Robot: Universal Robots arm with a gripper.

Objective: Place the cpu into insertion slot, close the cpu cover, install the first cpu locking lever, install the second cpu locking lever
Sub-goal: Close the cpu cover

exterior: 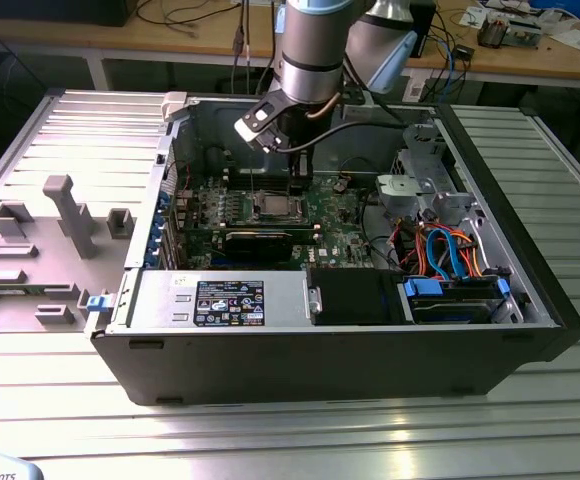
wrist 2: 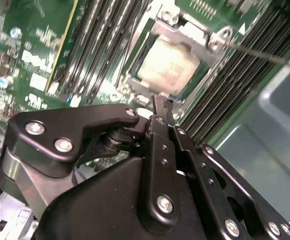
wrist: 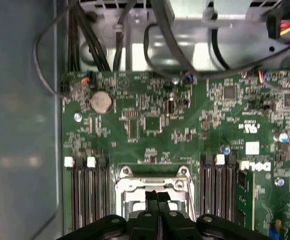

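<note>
Inside the open computer case [exterior: 530,290], my gripper [exterior: 296,192] hangs over the motherboard, just beside the insertion slot [exterior: 270,205]. In both wrist views its two black fingers [wrist 2: 160,107] [wrist: 157,200] are pressed together with nothing between them, their tips right at the socket's edge. The cpu [wrist 2: 167,65], pale silver-grey, lies flat in the slot. The cpu cover [wrist 2: 185,31], a silver frame, lies around the chip's top, with its hinge side [wrist: 152,185] beyond the fingertips. A thin metal locking lever [wrist 2: 255,50] juts out from one corner of the socket.
Long black memory slots [wrist: 87,195] [wrist 2: 110,45] flank the socket on both sides. A silver drive cage [exterior: 420,185] and orange and blue cables [exterior: 450,250] sit at the exterior view's right. A power supply [exterior: 220,300] lines the front wall. A grey moulded panel [exterior: 50,240] lies outside the case.
</note>
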